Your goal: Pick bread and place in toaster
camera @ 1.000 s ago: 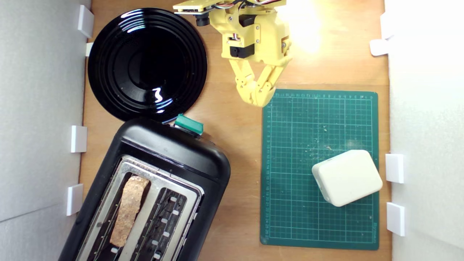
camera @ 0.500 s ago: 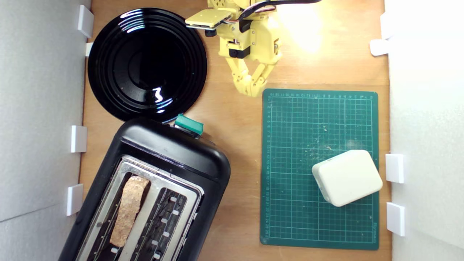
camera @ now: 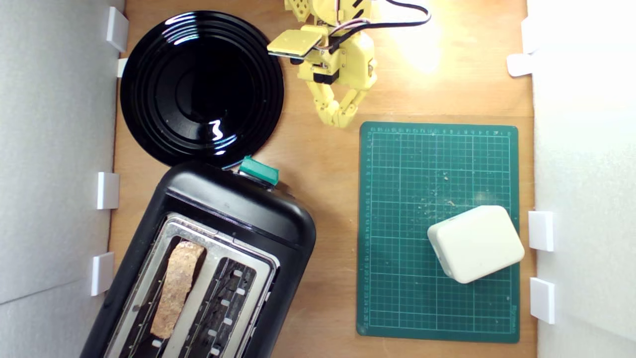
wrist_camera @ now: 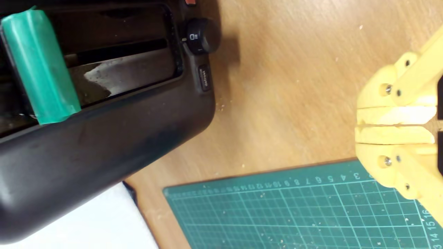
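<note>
A round glossy black plate (camera: pixel 201 87) lies on the wooden tabletop (camera: pixel 323 199) toward the exterior view's upper left, with concentric ridges and bright reflections on its surface. A green gridded cutting mat (camera: pixel 412 278), scattered with pale crumbs, occupies the exterior view's right half, its ruled edge and printed numerals also visible in the wrist view (wrist_camera: pixel 294 214). A rounded white block (camera: pixel 476 243) rests on the mat near its right edge, set at a slight angle to the grid, while small white brackets (camera: pixel 540 230) line the pale side walls (camera: pixel 54 149) along both margins of the tabletop.
</note>
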